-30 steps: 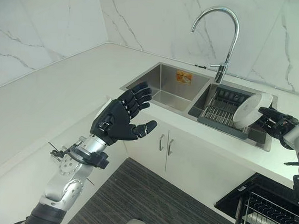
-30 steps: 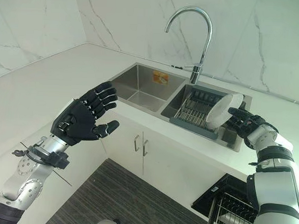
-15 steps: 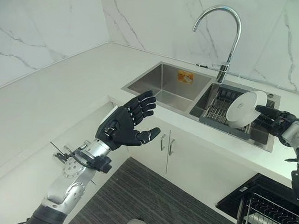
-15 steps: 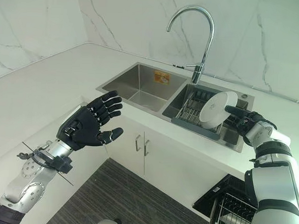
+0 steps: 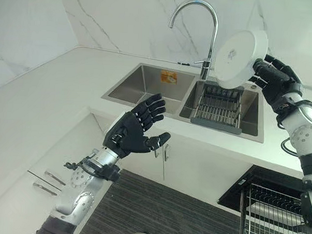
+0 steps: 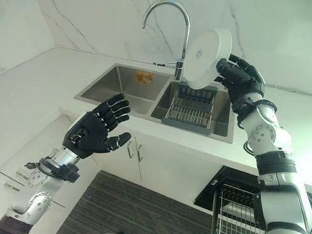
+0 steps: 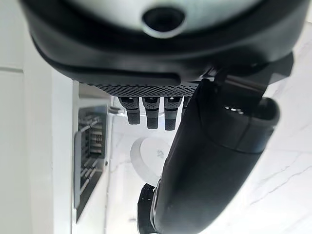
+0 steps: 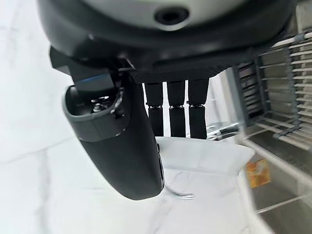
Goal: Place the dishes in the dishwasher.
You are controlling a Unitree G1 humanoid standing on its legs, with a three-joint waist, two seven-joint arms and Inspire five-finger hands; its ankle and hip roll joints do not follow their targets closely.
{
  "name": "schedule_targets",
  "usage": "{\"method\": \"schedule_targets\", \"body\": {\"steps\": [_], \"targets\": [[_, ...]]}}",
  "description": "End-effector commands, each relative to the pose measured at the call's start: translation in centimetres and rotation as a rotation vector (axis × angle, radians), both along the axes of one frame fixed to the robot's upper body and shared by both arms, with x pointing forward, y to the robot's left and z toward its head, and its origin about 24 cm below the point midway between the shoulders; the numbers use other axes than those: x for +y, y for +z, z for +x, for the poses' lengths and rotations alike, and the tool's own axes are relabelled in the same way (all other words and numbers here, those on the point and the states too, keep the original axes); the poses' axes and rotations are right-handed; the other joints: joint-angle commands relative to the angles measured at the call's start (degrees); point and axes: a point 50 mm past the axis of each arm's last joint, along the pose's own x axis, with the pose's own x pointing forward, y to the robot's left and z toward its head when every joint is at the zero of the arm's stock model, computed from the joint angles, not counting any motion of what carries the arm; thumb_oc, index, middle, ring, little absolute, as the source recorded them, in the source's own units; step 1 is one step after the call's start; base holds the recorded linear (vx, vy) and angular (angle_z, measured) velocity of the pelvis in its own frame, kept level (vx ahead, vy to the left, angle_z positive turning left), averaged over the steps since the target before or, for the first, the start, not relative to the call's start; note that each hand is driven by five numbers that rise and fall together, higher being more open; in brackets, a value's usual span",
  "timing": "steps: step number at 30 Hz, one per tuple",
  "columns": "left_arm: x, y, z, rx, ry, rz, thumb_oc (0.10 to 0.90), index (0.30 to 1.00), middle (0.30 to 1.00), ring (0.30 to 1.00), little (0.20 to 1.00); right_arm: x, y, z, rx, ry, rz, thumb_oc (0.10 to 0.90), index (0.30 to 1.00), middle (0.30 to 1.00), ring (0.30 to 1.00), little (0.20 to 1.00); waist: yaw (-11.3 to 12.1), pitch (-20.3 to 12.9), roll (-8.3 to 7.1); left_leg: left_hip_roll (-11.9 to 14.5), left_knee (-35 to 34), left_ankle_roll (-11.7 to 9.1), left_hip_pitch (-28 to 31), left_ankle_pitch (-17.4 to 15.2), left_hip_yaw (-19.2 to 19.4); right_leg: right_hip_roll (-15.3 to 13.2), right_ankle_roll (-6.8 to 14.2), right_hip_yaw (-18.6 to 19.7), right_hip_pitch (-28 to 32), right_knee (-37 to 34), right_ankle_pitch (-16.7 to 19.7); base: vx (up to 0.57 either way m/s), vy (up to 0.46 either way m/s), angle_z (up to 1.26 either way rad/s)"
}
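- The right hand grips 1 white plate by its rim, lifted clear above the drying rack in the sink, beside the faucet.
- To do well: keep the pinch firm, swing clear of the faucet, then lower toward the dishwasher rack.
- The left hand hovers spread wide, empty.

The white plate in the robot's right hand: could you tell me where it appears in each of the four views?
Left eye view: white plate at upper right, held by the right hand, above the sink rack.
Right eye view: upper middle, beside the faucet.
Left wrist view: small pale disc past the left hand.
Right wrist view: its rim under the fingers.
Shared landmark: the sink rack.
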Motion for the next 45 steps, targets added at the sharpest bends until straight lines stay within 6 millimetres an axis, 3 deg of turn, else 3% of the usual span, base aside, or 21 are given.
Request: {"method": "schedule_targets", "body": {"steps": [1,8,10,12,15,16,17,21,23,27,36,42,44,45], "targets": [[0.1,5.2,-0.8,-0.263,-0.066,-0.067,0.8,0.9,0.9,0.9,0.9,-0.4,8.1,-2.4,-0.434,-0.061,0.148,0.4,0.3,0.3,0.3,0.3,0.0,-3.4,-3.05,-1.2,5.3,0.3,-1.4,-8.9,0.2,0.2,5.6,3.2,5.0,-5.6,-2.6,0.01,0.156,-0.25],[0.6,5.7,-1.3,-0.285,-0.026,-0.021,0.8,0.9,0.9,0.9,0.9,3.8,2.0,-6.9,-0.546,-0.008,0.326,0.4,0.3,0.3,0.3,0.3,-3.2,0.3,-3.73,-2.9,5.3,2.0,-1.4,-9.9,2.0,-3.0,9.8,4.4,-0.2,-5.6,5.6,-0.04,0.035,-0.37],[1.0,5.9,-1.3,-0.308,0.008,0.009,0.8,0.9,0.9,0.9,0.9,4.2,0.9,-7.3,-0.564,0.018,0.382,0.4,0.3,0.3,0.3,0.3,-3.3,0.7,-3.4,-2.0,5.3,2.5,-2.0,-9.5,4.3,-3.6,9.6,1.8,1.4,-5.6,7.3,-0.21,-0.092,-0.7],[1.6,6.9,-0.8,-0.36,0.078,0.047,0.8,0.9,0.9,0.9,0.9,5.0,-0.3,-7.2,-0.58,0.081,0.451,0.4,0.3,0.3,0.3,0.3,-2.1,1.0,-1.63,0.9,5.3,2.6,-2.9,-8.9,8.8,-5.6,8.2,-4.8,7.2,-5.6,9.8,-0.34,-0.144,-1.17],[2.3,7.9,-0.4,-0.387,0.113,0.052,0.8,0.9,0.9,0.9,0.9,5.9,-0.8,-7.2,-0.579,0.109,0.476,0.4,0.3,0.3,0.3,0.3,-0.9,0.7,-1.4,1.8,5.3,2.3,-3.5,-8.7,12.2,-7.6,8.0,-7.6,9.2,-5.6,9.1,-0.18,-0.18,-1.01],[2.5,8.2,-0.3,-0.39,0.125,0.046,0.8,0.9,0.9,0.9,0.9,6.1,-1.0,-7.2,-0.574,0.118,0.491,0.4,0.3,0.3,0.3,0.3,-0.6,0.8,-1.26,2.2,5.3,1.7,-3.4,-8.4,12.8,-8.0,7.8,-8.4,9.2,-5.6,7.8,-0.12,-0.275,-1.01],[2.5,8.3,-0.3,-0.388,0.136,0.037,0.8,0.9,0.9,0.9,0.9,6.2,-1.3,-7.4,-0.562,0.12,0.501,0.4,0.3,0.3,0.3,0.3,-0.6,0.6,-0.87,3.6,5.3,0.6,-3.0,-7.9,14.0,-8.0,7.4,-9.1,8.9,-5.6,4.1,-0.12,-0.259,-1.13],[1.7,8.1,-0.4,-0.383,0.119,0.026,0.8,0.9,0.9,0.9,0.9,5.9,-1.7,-8.0,-0.531,0.114,0.512,0.4,0.3,0.3,0.3,0.3,-1.3,-0.2,-0.65,5.8,5.3,-1.6,-2.1,-8.0,15.1,-7.0,8.3,-8.4,8.3,-5.6,0.1,-0.04,-0.213,-0.63],[1.2,7.7,-0.6,-0.377,0.104,0.029,0.8,0.9,0.9,0.9,0.9,5.5,-2.0,-8.4,-0.526,0.103,0.518,0.4,0.3,0.3,0.3,0.3,-1.9,-0.5,-0.64,6.4,5.3,-2.0,-2.0,-7.7,15.6,-6.6,8.6,-8.4,8.0,-5.6,-0.6,-0.07,-0.204,-0.28],[0.8,7.1,-1.0,-0.384,0.063,0.036,0.8,0.9,0.9,0.9,0.9,4.7,-2.5,-9.0,-0.525,0.073,0.525,0.4,0.3,0.3,0.3,0.3,-3.7,-0.4,-0.47,7.2,5.3,-2.0,-2.3,-6.4,16.4,-4.9,7.1,-8.5,6.6,-5.6,-1.2,-0.1,-0.151,-0.12],[0.5,6.6,-1.4,-0.389,0.038,0.027,0.8,0.9,0.9,0.9,0.9,4.6,-2.2,-9.6,-0.553,0.098,0.517,0.4,0.3,0.3,0.3,0.3,-5.4,-0.8,-0.38,9.1,5.3,-2.9,-2.0,-5.6,16.8,-2.4,5.4,-6.6,5.8,-5.6,-2.6,-0.05,-0.08,-0.07],[0.7,5.8,-1.8,-0.383,0.054,0.006,0.8,0.9,0.9,0.9,0.9,5.4,-2.2,-9.7,-0.509,0.17,0.458,0.4,0.3,0.3,0.3,0.3,-6.7,-1.0,-0.19,13.2,5.3,-4.7,-1.0,-3.2,19.9,1.5,2.7,-5.4,5.0,-5.6,-4.2,-0.04,-0.164,-0.13],[0.5,5.7,-1.9,-0.388,0.053,0.005,0.8,0.9,0.9,0.9,0.9,5.5,-2.1,-9.6,-0.494,0.189,0.444,0.4,0.3,0.3,0.3,0.3,-6.0,-0.5,-0.04,11.9,5.3,-4.5,-1.0,-2.5,18.7,2.2,2.5,-4.1,5.0,-5.6,-4.1,0.03,-0.03,-0.06],[0.6,5.6,-2.1,-0.389,0.058,0.005,0.8,0.9,0.9,0.9,0.9,5.6,-2.1,-9.5,-0.484,0.2,0.438,0.4,0.3,0.3,0.3,0.3,-5.3,0.0,-0.06,9.1,5.3,-3.7,-1.5,-2.9,16.6,2.5,2.6,-2.8,5.0,-5.6,-4.0,0.06,0.041,-0.08]]}}
